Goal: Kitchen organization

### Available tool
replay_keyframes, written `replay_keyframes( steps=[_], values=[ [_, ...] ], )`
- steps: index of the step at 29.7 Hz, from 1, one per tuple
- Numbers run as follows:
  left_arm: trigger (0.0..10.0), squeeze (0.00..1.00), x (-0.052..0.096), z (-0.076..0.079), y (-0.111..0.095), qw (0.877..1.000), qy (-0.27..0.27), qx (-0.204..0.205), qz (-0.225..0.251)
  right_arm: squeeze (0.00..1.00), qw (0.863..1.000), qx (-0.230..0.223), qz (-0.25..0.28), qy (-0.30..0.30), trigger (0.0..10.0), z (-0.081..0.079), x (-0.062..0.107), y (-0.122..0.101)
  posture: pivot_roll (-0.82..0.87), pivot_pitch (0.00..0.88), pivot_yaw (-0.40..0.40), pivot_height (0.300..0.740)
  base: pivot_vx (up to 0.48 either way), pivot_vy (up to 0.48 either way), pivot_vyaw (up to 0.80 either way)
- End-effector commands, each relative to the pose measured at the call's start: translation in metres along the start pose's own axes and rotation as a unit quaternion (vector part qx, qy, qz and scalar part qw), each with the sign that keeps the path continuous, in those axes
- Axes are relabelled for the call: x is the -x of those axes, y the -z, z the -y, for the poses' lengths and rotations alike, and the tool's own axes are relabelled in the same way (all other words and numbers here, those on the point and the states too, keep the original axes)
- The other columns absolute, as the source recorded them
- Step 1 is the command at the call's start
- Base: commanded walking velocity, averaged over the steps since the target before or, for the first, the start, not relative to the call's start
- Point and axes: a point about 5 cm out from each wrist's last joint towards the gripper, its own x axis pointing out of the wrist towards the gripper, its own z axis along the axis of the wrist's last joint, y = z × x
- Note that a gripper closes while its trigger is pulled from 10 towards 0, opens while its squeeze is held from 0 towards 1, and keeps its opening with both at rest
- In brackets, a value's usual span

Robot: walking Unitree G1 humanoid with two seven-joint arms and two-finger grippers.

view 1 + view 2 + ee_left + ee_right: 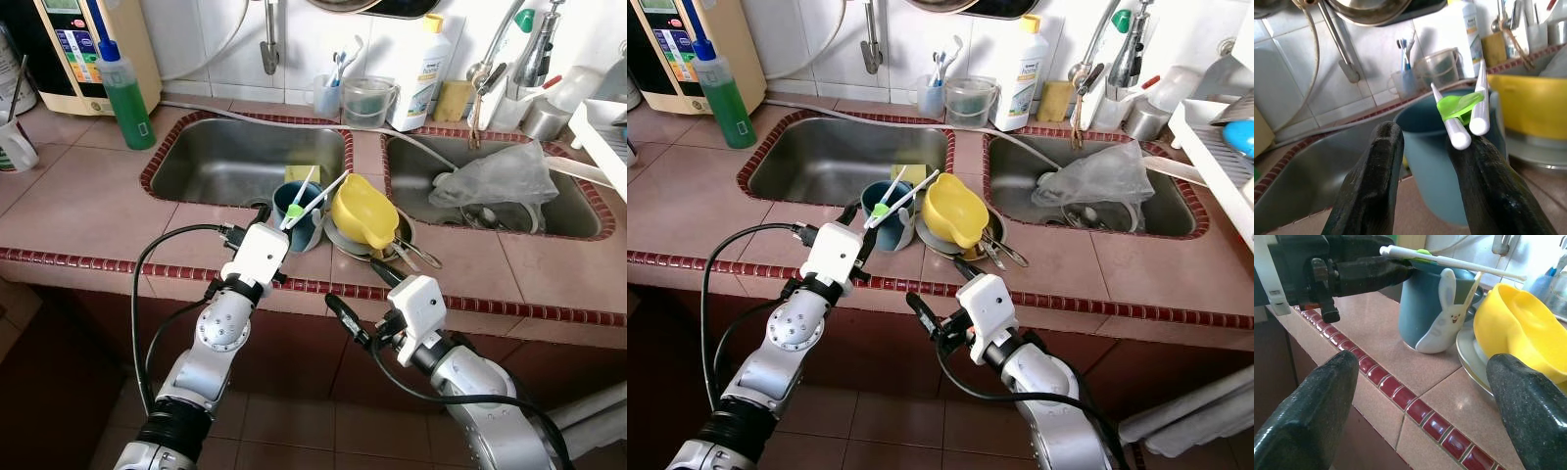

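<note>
Head views: blue mug (297, 217) sits on the tiled counter (88, 201) strip in front of the left sink, near the front edge, touching a yellow bowl (363, 211) on stacked plates. Left gripper (263, 217) at the mug. Left wrist view: fingers (1371, 181) apart, white utensils (1464, 117) resting on one. Right wrist view: right gripper (1420, 396) spread wide, short of the front edge.

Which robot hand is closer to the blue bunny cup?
Left. The left end effector sits right beside the blue cup, its fingers open. The right end effector hangs open near the counter edge, farther from the cup.
</note>
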Motion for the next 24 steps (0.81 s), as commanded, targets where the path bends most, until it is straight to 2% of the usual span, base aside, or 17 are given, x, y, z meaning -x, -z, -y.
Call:
replay_keyframes(
  steps=[1,6,19,20,22,23,24],
  values=[
    [10.0,0.0,0.0,0.0,-0.007,1.0,0.003,0.007,0.019,0.0,1.0,0.005,0.006,0.003,10.0,0.002,0.0,-0.005,-0.09,0.052,-0.019,0.74,0.0,0.0,0.0],
    [10.0,0.0,0.001,0.003,-0.008,0.999,0.022,0.007,0.026,0.0,1.0,0.004,0.006,0.003,10.0,0.002,-0.001,-0.005,-0.09,0.053,-0.019,0.74,0.0,0.0,0.0],
    [10.0,0.0,0.003,0.01,0.0,0.998,0.052,0.018,0.0,0.0,1.0,0.007,0.005,0.003,10.0,0.003,0.0,-0.005,-0.09,0.053,-0.019,0.74,0.0,0.0,0.0],
    [10.0,0.67,0.004,0.011,0.0,0.998,0.055,0.019,0.0,0.0,1.0,0.007,0.005,0.003,10.0,0.003,0.0,-0.005,-0.09,0.054,-0.02,0.74,0.0,0.0,0.0],
    [10.0,0.67,0.004,0.011,0.0,0.998,0.058,0.019,0.0,0.0,1.0,0.007,0.005,0.003,10.0,0.003,0.0,-0.005,-0.1,0.055,-0.02,0.74,0.0,0.0,0.0],
    [10.0,1.0,0.004,0.01,0.001,0.998,0.053,0.023,-0.004,0.0,1.0,0.007,0.005,0.002,10.0,0.003,0.0,-0.005,-0.1,0.056,-0.02,0.74,0.0,0.0,0.0],
    [10.0,1.0,0.004,0.01,0.001,0.998,0.053,0.02,-0.004,0.0,1.0,0.007,0.005,0.003,10.0,0.003,0.0,-0.005,-0.09,0.055,-0.02,0.74,0.0,0.0,0.0]
  ],
)
